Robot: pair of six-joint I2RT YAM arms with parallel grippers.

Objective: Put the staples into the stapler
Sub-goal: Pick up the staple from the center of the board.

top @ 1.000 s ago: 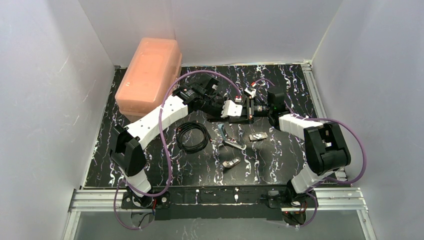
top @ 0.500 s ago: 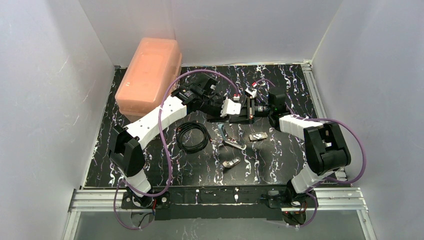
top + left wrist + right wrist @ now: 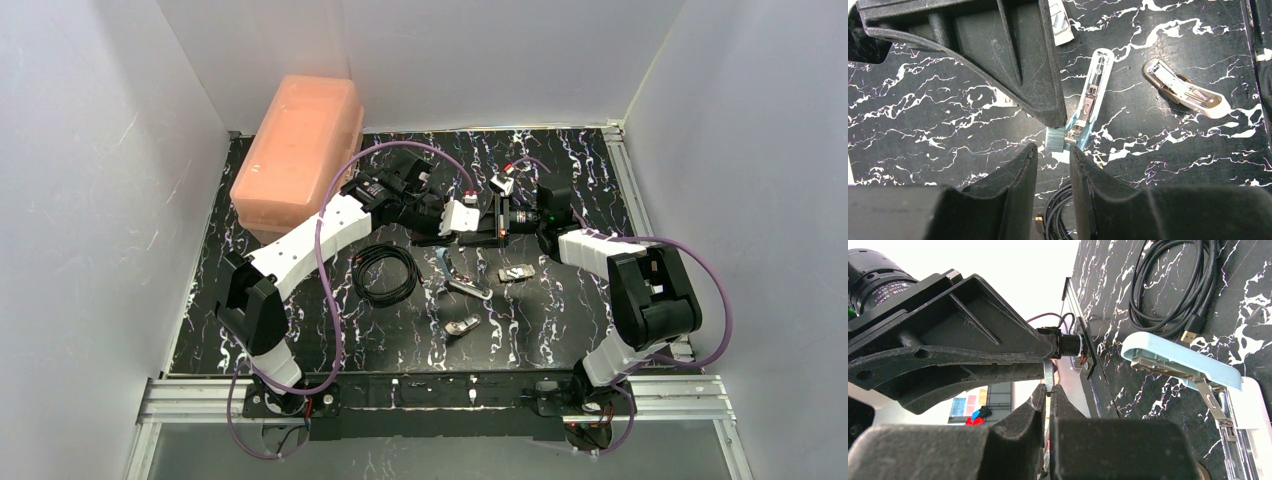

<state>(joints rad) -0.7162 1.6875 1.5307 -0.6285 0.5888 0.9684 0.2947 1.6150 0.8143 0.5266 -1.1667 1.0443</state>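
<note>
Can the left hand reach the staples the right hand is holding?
Probably yes: the staples poke out of the right hand, just in front of the left hand's open fingers, nothing between.

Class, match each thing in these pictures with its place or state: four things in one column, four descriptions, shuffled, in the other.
Things:
1. light-blue plastic stapler
2. silvery strip of staples
3. black coiled cable
4. salmon-pink plastic box

Places or states:
A. at the far left corner of the black marbled table
B. pinched in the right tool
C. wound in loops, lying flat
D. hinged open, lying flat

Pairs: 1-D; 2-B; 3-C; 4-A
</note>
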